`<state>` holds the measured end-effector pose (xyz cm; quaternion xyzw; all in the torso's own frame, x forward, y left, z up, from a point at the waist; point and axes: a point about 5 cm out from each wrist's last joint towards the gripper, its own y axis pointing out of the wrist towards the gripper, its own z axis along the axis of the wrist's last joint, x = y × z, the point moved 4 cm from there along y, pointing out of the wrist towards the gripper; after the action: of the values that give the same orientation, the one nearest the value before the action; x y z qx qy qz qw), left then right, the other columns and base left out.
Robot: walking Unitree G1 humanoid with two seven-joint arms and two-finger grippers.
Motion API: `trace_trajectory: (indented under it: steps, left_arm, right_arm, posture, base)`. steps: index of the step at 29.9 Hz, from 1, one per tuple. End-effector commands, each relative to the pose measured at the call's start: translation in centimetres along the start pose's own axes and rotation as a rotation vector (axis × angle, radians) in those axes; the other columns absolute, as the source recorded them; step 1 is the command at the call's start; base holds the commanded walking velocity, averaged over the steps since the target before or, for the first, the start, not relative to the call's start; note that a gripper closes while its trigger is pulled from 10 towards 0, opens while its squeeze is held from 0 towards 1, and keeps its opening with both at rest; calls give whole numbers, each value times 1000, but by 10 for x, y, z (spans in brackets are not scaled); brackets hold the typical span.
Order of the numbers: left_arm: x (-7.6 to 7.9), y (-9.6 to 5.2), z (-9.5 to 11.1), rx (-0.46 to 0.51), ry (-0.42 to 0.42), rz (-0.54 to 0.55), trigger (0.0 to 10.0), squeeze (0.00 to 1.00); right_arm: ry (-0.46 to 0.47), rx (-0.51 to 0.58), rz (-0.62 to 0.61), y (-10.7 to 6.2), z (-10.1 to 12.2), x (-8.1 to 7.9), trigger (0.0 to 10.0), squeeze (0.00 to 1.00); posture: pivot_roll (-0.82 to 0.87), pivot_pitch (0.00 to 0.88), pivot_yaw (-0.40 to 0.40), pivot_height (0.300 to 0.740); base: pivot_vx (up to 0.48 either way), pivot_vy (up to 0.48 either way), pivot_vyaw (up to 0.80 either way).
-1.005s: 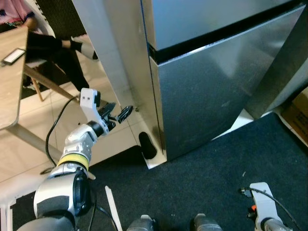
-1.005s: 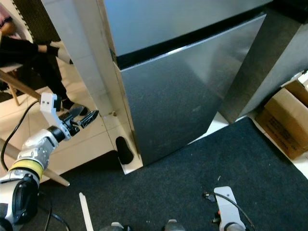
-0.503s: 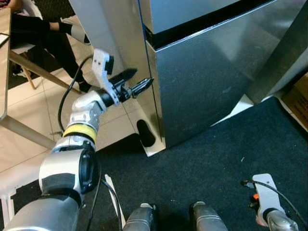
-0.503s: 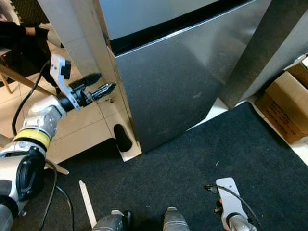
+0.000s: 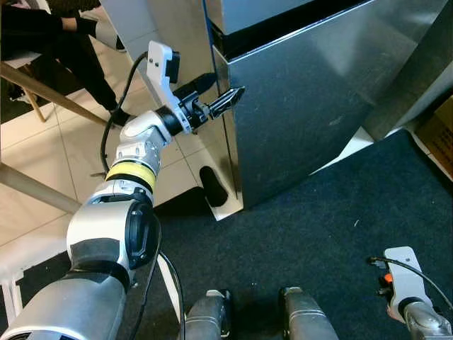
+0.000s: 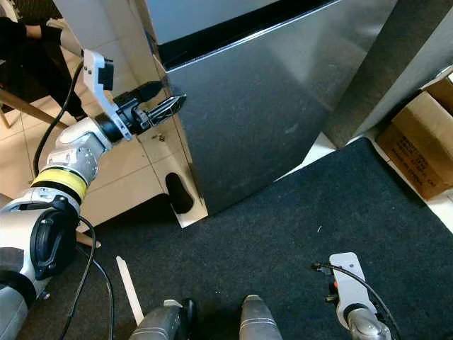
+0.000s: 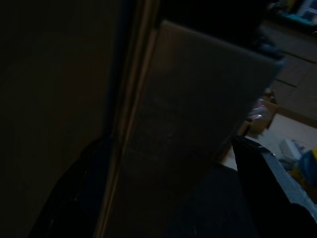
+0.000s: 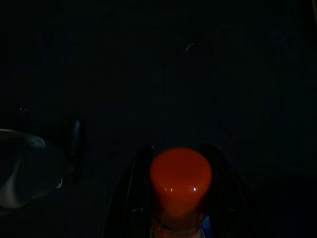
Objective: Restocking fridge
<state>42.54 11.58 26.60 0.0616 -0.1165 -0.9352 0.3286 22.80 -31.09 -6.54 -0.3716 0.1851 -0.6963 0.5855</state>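
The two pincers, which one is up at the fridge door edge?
The left pincer, raised at the lower fridge door edge. The right pincer hangs low, gripping a red-capped bottle.

Left hand (image 6: 166, 106) at fridge door (image 6: 269, 106) edge.

The fridge (image 5: 297, 106) is a tall unit with brushed grey steel doors, standing on a dark carpet beside a pale tiled wall. Both doors are shut; a black horizontal gap separates the upper door from the lower door. The bottle (image 8: 181, 186), seen in the right wrist view, has a rounded red-orange cap; its body is hidden in darkness below the cap.
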Motion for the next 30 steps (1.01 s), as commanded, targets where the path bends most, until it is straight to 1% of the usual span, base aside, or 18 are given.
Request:
trace_trajectory:
  steps: [1,3,4,5,8,10,11,12,16,18,19,20,21,25,26,27,29,30]
  left_arm:
    - [9,9,-2,2,-16,-36,10000,0]
    - [12,11,1,16,-26,-62,10000,0]
    - [32,20,3,34,-68,-225,10000,0]
    - [32,20,3,34,-68,-225,10000,0]
    - [57,25,-1,35,-125,-407,10000,0]
    - [60,25,-2,36,-136,-429,10000,0]
    - [86,24,-21,-13,-161,-590,10000,0]
    - [94,22,-29,-32,-170,-643,10000,0]
    - [111,15,-44,-71,-202,-748,10000,0]
    - [114,14,-47,-77,-211,-770,10000,0]
    - [128,7,-56,-96,-247,-838,10000,0]
    - [128,7,-56,-96,-247,-838,10000,0]
    - [140,3,-61,-104,-277,-886,10000,0]
    - [149,-1,-64,-106,-294,-914,10000,0]
    - [162,-7,-71,-109,-332,-950,10000,0]
    - [162,-7,-71,-109,-332,-950,10000,0]
    - [186,-20,-90,-133,-395,-997,10000,0]
    - [192,-26,-100,-147,-429,-990,10000,0]
  right_arm:
    - [12,-36,-23,-5,-16,8,10000,0]
    - [14,-35,-28,-5,-17,9,10000,0]
    - [20,-30,-35,-5,-16,11,10000,0]
    - [20,-30,-35,-5,-16,11,10000,0]
    - [26,-25,-39,-5,-15,12,10000,0]
    - [27,-24,-40,-5,-14,11,10000,0]
    - [37,-19,-42,-4,-11,10,10000,0]
    - [40,-17,-42,-3,-10,9,10000,0]
    - [47,-10,-41,-2,-7,7,10000,0]
    - [49,-8,-40,-2,-6,7,10000,0]
    - [56,-2,-41,-2,-5,6,10000,0]
    - [56,-2,-41,-2,-5,6,10000,0]
    - [62,2,-44,-1,-3,6,10000,0]
    - [65,3,-46,-1,-2,6,10000,0]
    - [73,4,-49,-1,-1,6,10000,0]
    - [73,4,-49,-1,-1,6,10000,0]
    - [86,1,-47,0,-2,3,10000,0]
    - [90,-3,-35,0,-4,-1,10000,0]
  posture:
    - [-184,366,87,740]
    - [-184,366,87,740]
    - [-186,363,92,740]
    - [-186,363,92,740]
    - [-176,358,97,740]
    - [-175,357,99,740]
    - [-170,354,104,740]
    - [-168,352,103,740]
    - [-164,341,108,740]
    - [-164,341,108,740]
    - [-163,331,111,740]
    - [-163,331,111,740]
    - [-160,324,113,740]
    - [-159,320,115,740]
    - [-152,310,119,740]
    - [-152,310,119,740]
    - [-150,300,124,740]
    - [-144,291,127,740]
  base:
    - [0,0,0]
    - [0,0,0]
    - [0,0,0]
    - [0,0,0]
    - [0,0,0]
    - [0,0,0]
    - [0,0,0]
    - [0,0,0]
    - [0,0,0]
    - [0,0,0]
    - [0,0,0]
    - [0,0,0]
    - [0,0,0]
    - [0,0,0]
    - [0,0,0]
    - [0,0,0]
    - [0,0,0]
    - [0,0,0]
